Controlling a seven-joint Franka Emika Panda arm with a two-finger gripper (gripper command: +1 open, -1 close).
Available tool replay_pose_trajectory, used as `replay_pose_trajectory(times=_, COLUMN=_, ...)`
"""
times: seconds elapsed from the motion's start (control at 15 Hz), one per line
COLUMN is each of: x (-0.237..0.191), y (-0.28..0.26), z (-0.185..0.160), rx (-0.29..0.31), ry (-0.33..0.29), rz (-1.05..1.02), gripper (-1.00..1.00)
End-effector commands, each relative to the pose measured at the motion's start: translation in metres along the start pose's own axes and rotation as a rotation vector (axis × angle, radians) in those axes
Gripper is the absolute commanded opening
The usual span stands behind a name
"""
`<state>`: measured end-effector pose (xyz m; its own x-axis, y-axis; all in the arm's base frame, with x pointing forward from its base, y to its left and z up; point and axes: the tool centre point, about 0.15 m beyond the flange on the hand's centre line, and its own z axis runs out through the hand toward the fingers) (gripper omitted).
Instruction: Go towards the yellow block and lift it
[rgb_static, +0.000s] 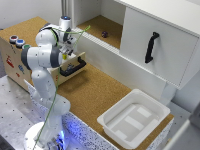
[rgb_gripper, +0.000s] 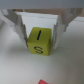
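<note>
The yellow block (rgb_gripper: 39, 42) is a small bright yellow cube with black marks on two faces, sitting in the middle of the wrist view. My gripper (rgb_gripper: 40, 37) has one finger to each side of it, wide open. A pale surface lies beneath it. In the exterior view my gripper (rgb_static: 67, 52) hangs over the open wooden drawer (rgb_static: 75, 64) at the left end of the desk. The block itself is too small to make out there.
A sliver of a red block (rgb_gripper: 42, 82) shows close to the yellow one. The drawer has a black handle (rgb_static: 74, 66). A white cabinet door with a black handle (rgb_static: 151, 47) stands on the exterior view's right, and a white tray (rgb_static: 107, 121) sits near the desk's front.
</note>
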<state>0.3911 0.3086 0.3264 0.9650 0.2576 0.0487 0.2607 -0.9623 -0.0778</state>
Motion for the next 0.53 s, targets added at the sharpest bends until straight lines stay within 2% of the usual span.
replay_pose_trajectory(times=0.0, x=-0.002, y=-0.003, z=-0.037, rx=-0.068, ry=0.081, rz=-0.033, gripper=-1.0)
replay_pose_trajectory(times=0.27, x=-0.013, y=0.004, z=-0.107, rx=-0.037, ry=0.156, rz=-0.065, gripper=-1.0)
replay_pose_trajectory(times=0.47, x=-0.028, y=0.028, z=-0.149, rx=-0.043, ry=0.195, rz=-0.059, gripper=-1.0)
